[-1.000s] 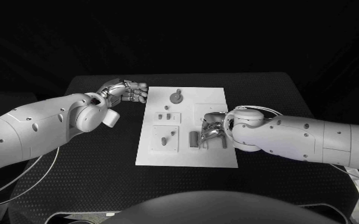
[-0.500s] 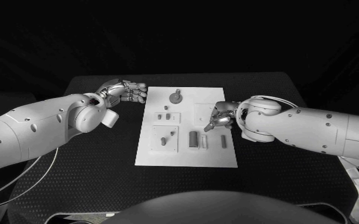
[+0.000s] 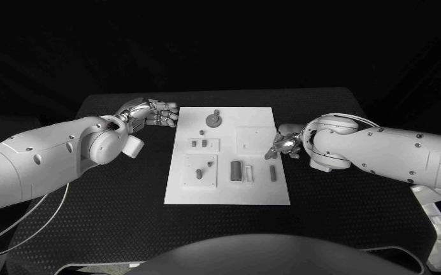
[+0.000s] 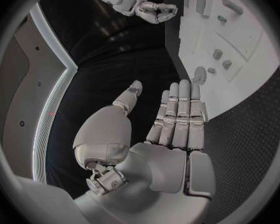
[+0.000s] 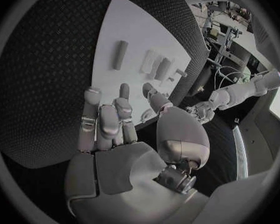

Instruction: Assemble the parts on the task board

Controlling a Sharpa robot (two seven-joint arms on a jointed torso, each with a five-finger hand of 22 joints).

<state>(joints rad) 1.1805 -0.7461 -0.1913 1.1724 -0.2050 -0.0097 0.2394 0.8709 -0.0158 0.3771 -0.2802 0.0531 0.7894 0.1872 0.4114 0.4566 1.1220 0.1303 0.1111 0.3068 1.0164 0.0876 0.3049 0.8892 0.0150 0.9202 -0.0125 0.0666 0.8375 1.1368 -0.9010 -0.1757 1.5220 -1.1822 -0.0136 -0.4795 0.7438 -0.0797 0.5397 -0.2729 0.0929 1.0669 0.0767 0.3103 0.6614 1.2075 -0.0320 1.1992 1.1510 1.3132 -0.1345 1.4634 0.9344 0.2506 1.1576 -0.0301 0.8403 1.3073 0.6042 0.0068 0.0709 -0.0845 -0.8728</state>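
Spanning the middle of the scene, the black desk carries the white task board, the landmark here. The left arm reaches in toward the board's left side, and the right arm toward its right side.

The left hand sits just off the board's far left corner, over the bare desk; in the left wrist view its fingers lie straight and side by side, the thumb apart, holding nothing. The right hand hovers at the board's right edge, about halfway along it; in the right wrist view its fingers are spread and loosely bent, with nothing in them.

On the board, a round part with a stem sits near the far edge. A small raised plate with two pieces lies at the middle left, and a larger square plate with a peg nearer the robot. A dark block, a pale bar and a thin dark bar lie side by side toward the near right.
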